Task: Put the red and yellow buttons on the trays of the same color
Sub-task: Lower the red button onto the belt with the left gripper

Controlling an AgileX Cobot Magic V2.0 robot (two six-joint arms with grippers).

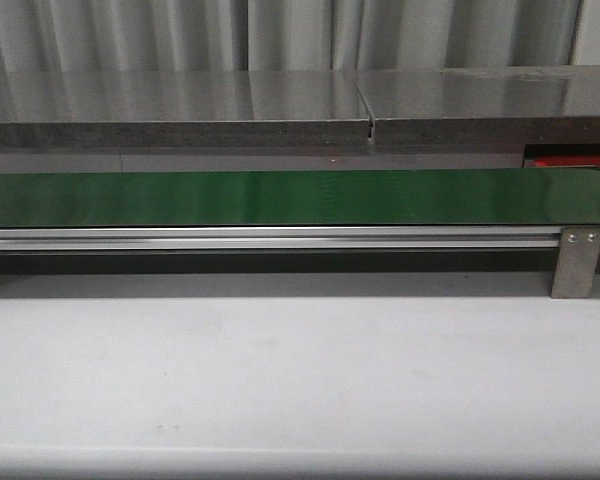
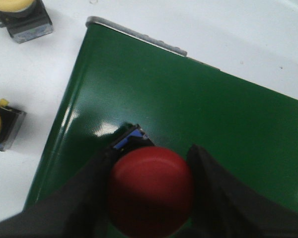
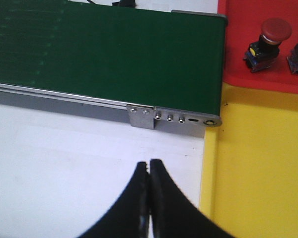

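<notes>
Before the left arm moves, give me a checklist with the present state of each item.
1. Left claw around the domed red button: ok, a finger on each side of it.
2. Button lifted off the long green belt: cannot tell.
3. Flat red tray has room: ok, one round red-capped button stands there beside bare red surface.
4. Flat yellow tray near the belt's end: ok, what shows is bare.
5. Right claw out of the way: ok, shut, holding nothing, over the white table.
</notes>
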